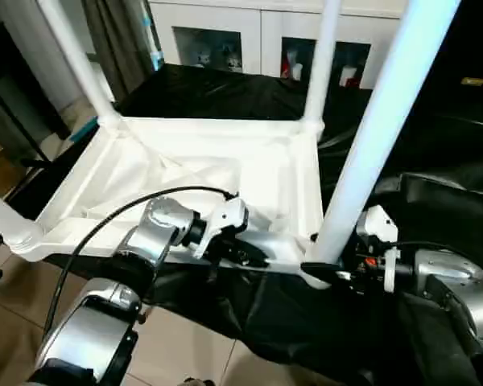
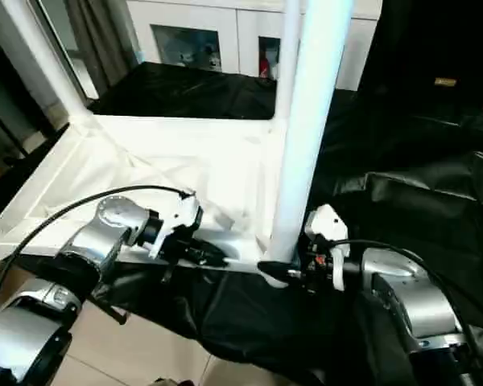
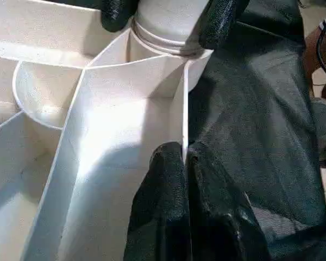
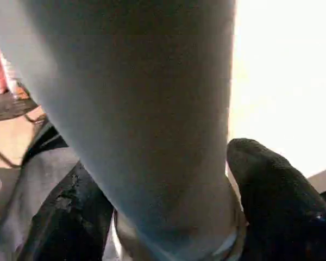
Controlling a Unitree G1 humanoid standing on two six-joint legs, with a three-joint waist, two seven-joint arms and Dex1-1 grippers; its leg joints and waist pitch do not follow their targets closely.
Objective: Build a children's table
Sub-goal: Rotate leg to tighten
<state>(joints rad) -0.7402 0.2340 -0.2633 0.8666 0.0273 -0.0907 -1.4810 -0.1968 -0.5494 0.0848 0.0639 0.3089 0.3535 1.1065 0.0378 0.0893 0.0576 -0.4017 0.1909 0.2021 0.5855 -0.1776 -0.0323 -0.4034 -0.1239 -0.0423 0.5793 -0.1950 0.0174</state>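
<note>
With the upturned table top (image 1: 185,173) on the black cloth (image 1: 225,92) carrying all four legs, the left gripper (image 3: 185,163) pinches its near rim while the right gripper (image 4: 168,185) straddles the last leg (image 1: 370,145), seemingly seating it.

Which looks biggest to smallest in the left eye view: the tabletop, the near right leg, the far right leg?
1. Tabletop, widest spread.
2. Near right leg, thick and long, though nearness to the camera inflates it.
3. Far right leg, thinnest.
Both legs may well match in true size.
</note>
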